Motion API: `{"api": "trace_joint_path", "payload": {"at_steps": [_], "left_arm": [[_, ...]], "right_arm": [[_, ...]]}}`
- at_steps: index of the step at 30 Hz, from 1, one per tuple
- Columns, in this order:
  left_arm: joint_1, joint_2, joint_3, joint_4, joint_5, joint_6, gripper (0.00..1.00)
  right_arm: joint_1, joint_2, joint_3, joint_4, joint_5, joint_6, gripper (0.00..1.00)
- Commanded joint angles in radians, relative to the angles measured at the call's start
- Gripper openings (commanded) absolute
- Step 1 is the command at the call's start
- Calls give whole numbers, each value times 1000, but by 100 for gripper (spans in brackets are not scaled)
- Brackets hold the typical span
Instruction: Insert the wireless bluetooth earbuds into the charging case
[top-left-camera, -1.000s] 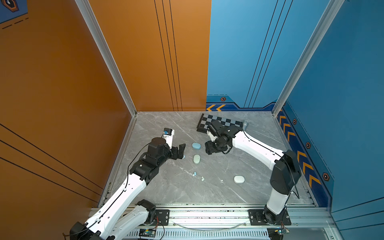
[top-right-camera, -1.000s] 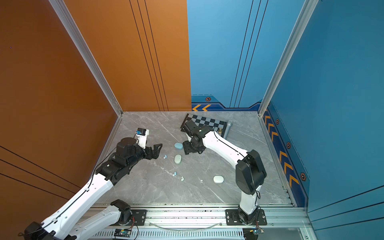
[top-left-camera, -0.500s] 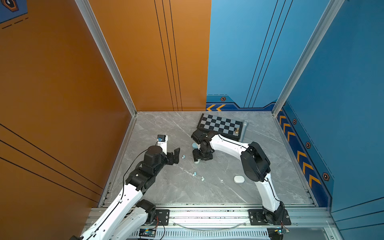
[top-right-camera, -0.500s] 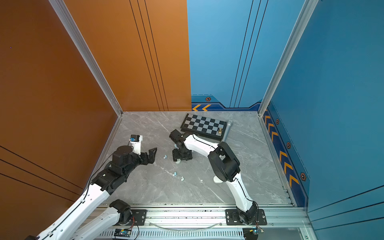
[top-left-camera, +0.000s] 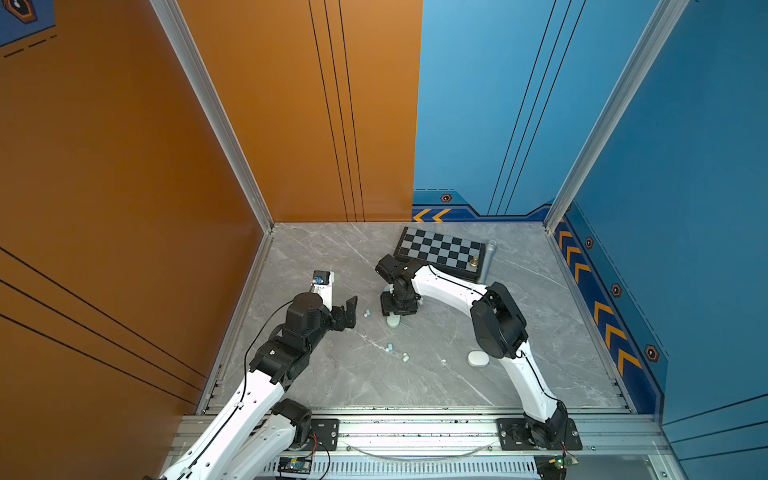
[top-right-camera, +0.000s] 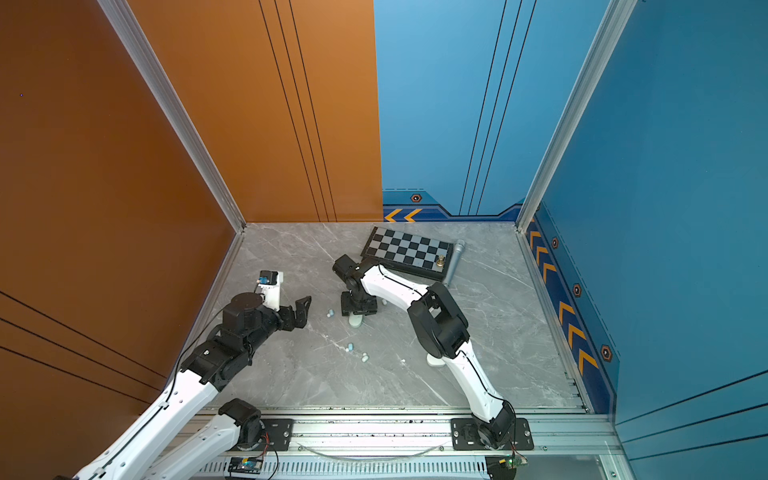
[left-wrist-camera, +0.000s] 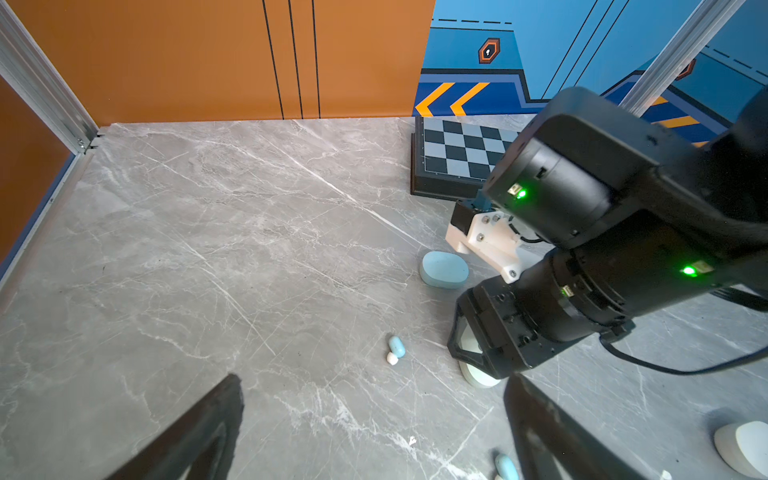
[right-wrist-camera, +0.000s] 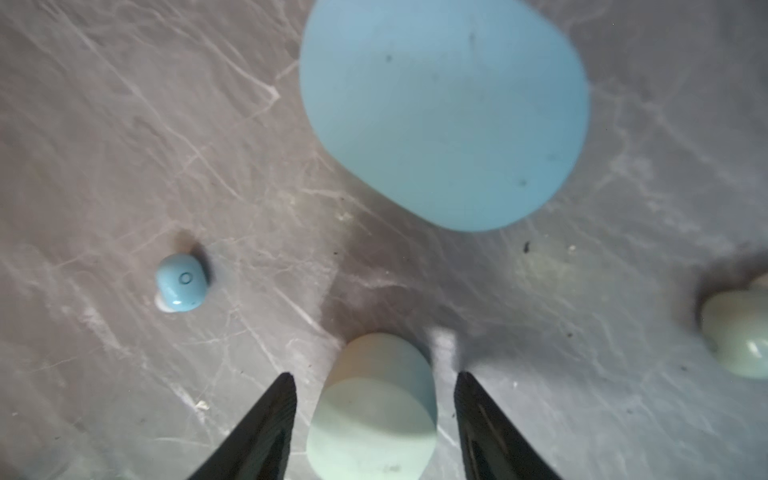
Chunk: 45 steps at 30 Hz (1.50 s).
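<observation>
Resting surface: the grey marble table carries everything, and no earbud sits in a case that I can see.
Chessboard: the chessboard lies at the back on my right. A grey tube runs along its edge and a gold chess piece stands on its corner. None of these is mine to move.
Right gripper: my right gripper points straight down with its jaws apart, one on each side of the pale green case. A sliver of table shows on both sides, so I grip nothing.
Key relation: that case lies directly under me, its long axis running along the gap between my jaws, so they bracket its narrow width. I judge a squeeze would take it squarely.
Left gripper: my left gripper hangs spread wide and empty, well above the table, aimed toward the right one.
Other cases: the blue case, which looks closed, lies just beyond the pale one. The white case lies well apart, near my right elbow.
Earbuds: a blue earbud touches a white earbud between my two grippers, nearer the right one. A pale earbud lies on the pale case's other side. More earbuds lie toward the front.
Writing: no brand or word is readable. The blue earbud bears only a small ring mark.
</observation>
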Motion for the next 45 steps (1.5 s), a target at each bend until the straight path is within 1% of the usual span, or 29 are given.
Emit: {"api": "trace_joint_path", "payload": {"at_steps": [1,6,11,15,19,21,22,23,24,27,29,30,35,39,41,42,45], "left_arm": [[15,-9,3,-10,-24,32,98],[25,3,6,-9,-17,40,98],[30,11,7,-5,-3,50,98],[33,10,10,-10,-4,55,98],[34,15,0,10,26,64,98],[34,27,-1,22,30,67,98],[34,33,1,26,35,67,98],[34,37,4,28,37,67,98],[34,38,6,29,41,64,98],[34,35,3,34,44,56,98],[34,37,1,36,47,55,98],[33,37,3,36,48,56,98],[33,41,5,35,50,46,98],[32,59,7,34,58,28,98],[30,71,11,35,63,20,98],[27,77,15,34,66,18,98],[20,93,28,37,93,22,98]], "right_arm": [[7,28,52,-80,53,16,57],[6,12,55,-115,79,12,51],[-5,-28,-8,-137,73,7,43],[-24,-79,-82,-137,75,17,42],[-65,-135,-139,-135,76,38,42],[-86,-157,-204,-133,71,65,42],[-88,-166,-225,-130,70,82,43],[-125,-176,-252,-124,70,110,43],[-135,-186,-278,-113,67,138,43],[-162,-228,-368,-51,58,253,44],[-175,-244,-424,-1,48,356,44],[-180,-276,-443,20,42,397,43],[-185,-314,-512,111,24,608,43],[-185,-346,-569,153,49,733,48],[-185,-368,-593,158,70,761,51],[-186,-381,-599,159,87,759,55],[-195,-446,-610,156,139,716,59]]}}
